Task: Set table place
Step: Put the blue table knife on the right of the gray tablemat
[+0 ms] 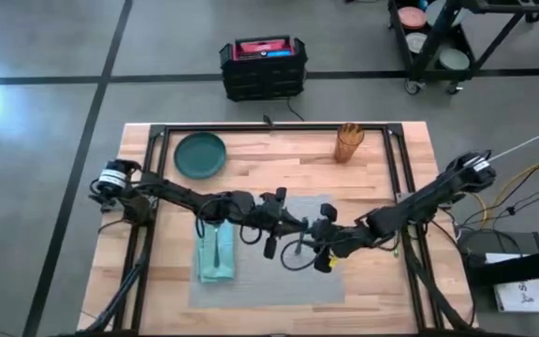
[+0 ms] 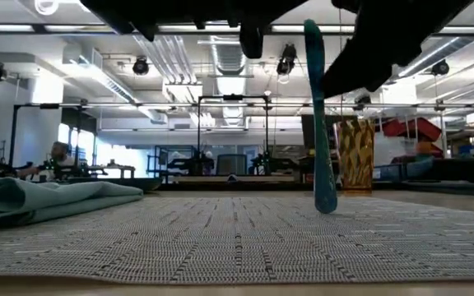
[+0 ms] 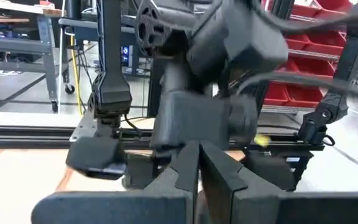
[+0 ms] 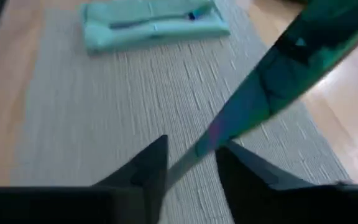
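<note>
Two arms crowded over the middle of the counter point(image 1: 288, 159), and the right one had the job in hand. The right gripper point(image 4: 191, 143) was clenched on a teal utensil point(image 2: 319, 123), gripping it near one end, the coloured handle running away past the fingers. From table height the piece hung almost dead upright, its rounded lower end at the weave of the place point(image 1: 269, 271); whether it touched or hovered just clear, the view did not settle.

The place itself, the grey mat, lay straight beneath that gripper, spread across the near half of the counter. The teal napkin point(image 1: 215, 255) sat folded on the mat's left part with another utensil on it, well apart from the hanging one. The green plate point(image 1: 200, 153) waited off the mat, at the far left of the counter.

The left gripper point(image 3: 197, 146) hovered just beside the right one, pointing at it, fingers drawn together with nothing seen between them.

So the hinge of the coming move looked like this: the utensil's long axis stood vertical, the mat was flat below, and the piece would likely have to be tipped over to lie along the weave, with the right arm plainly the nearer.
</note>
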Robot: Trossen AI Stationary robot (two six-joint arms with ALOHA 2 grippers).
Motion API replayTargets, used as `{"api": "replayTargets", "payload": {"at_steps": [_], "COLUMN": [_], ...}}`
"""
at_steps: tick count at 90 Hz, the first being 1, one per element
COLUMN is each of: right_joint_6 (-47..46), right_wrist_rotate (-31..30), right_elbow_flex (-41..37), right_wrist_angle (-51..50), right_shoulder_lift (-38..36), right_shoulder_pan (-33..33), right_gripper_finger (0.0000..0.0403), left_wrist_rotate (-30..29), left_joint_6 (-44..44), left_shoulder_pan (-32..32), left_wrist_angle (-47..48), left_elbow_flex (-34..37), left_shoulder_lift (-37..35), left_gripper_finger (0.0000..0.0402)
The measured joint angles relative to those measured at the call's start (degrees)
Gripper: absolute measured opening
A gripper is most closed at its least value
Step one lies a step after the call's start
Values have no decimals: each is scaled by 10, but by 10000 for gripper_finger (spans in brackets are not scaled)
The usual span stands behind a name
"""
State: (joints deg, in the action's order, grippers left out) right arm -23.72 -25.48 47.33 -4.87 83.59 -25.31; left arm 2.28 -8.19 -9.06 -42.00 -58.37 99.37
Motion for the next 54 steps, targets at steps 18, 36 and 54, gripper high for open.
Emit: {"api": "replayTargets", "payload": {"at_steps": [18, 36, 54], "right_joint_6": [14, 27, 24], "right_wrist_rotate": [0, 0, 0], "right_elbow_flex": [0, 0, 0], "right_wrist_angle": [55, 71, 70], "right_shoulder_lift": [23, 35, 36], "right_shoulder_pan": [11, 20, 20], "right_gripper_finger": [9, 1, 0], "left_wrist_rotate": [-1, -2, -2], "left_joint_6": [0, -1, -15], "left_shoulder_pan": [1, 1, 0], "left_wrist_angle": [1, 13, 30], "left_elbow_flex": [0, 0, 0], "left_shoulder_lift": [0, 0, -3], "left_gripper_finger": [0, 0, 0]}}
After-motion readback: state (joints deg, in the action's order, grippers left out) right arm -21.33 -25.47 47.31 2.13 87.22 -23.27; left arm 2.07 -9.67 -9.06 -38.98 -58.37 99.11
